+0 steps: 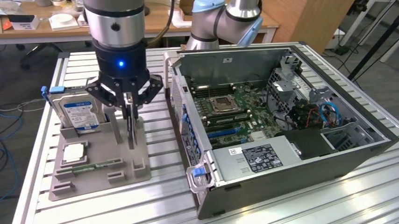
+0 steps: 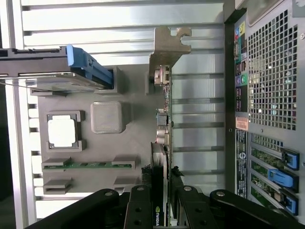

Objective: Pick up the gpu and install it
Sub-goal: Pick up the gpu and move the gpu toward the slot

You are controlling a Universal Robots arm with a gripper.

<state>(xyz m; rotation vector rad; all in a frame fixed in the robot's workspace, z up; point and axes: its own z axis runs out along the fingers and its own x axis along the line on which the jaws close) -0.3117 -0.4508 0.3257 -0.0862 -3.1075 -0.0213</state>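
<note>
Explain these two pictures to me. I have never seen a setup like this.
This is a robot arm ending in a gripper, a kind of claw. One picture comes from a camera off to the side; the other from a camera on the wrist. On the slatted table sit an open computer case and a grey holder with a hard drive, a processor and a memory stick. The gripper is closed on the gpu, a thin card held on edge over that holder.

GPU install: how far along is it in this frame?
Grasp looks done: the hand is shut on the gpu, held on edge. In hand: the card is over the gray holder; whether lifted free is unclear. Left: it is not in the open computer case.
</note>
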